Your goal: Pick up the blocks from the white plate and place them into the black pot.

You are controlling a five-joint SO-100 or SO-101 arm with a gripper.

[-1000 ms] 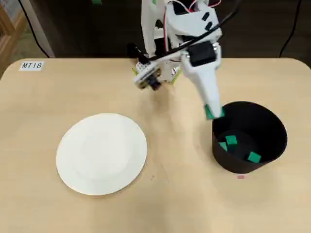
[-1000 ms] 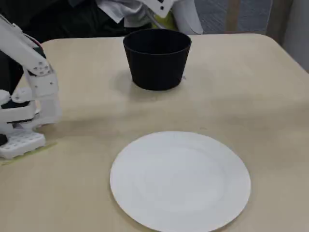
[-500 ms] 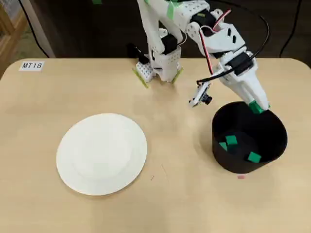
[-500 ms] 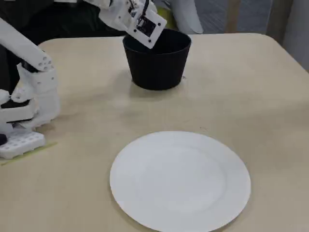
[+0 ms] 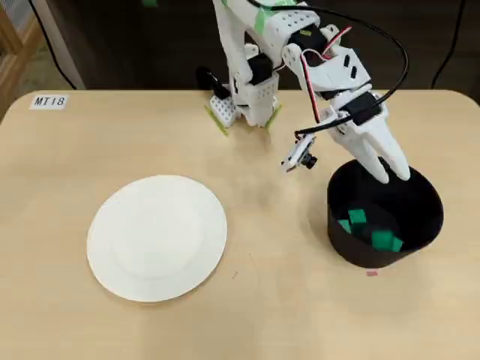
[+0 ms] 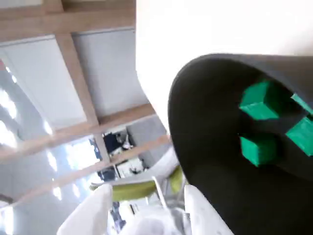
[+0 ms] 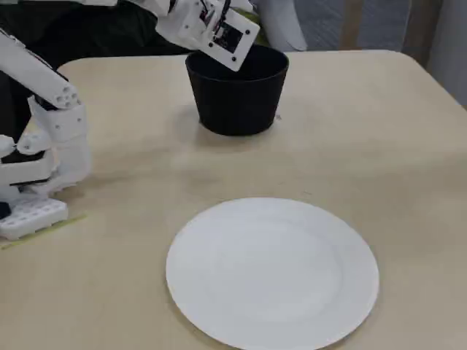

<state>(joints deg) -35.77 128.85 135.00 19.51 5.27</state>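
The black pot [image 5: 420, 225] stands at the right of the table in the overhead view, with green blocks [image 5: 386, 240] lying on its floor. My gripper [image 5: 391, 174] hangs over the pot's back rim, open and empty. In the wrist view the two white fingers [image 6: 93, 215] stand apart at the bottom edge, and the pot's inside [image 6: 210, 122] holds green blocks [image 6: 259, 149]. The white plate [image 5: 157, 238] lies at the left centre with nothing on it. In the fixed view the plate [image 7: 273, 273] is near and the pot [image 7: 237, 98] far; the fingers are hidden behind the wrist.
The arm's white base [image 5: 247, 105] is clamped at the table's back edge. A label reading MT18 [image 5: 49, 101] sits at the back left corner. Black cables [image 5: 405, 60] loop above the arm. A small pink mark [image 5: 372, 273] lies in front of the pot.
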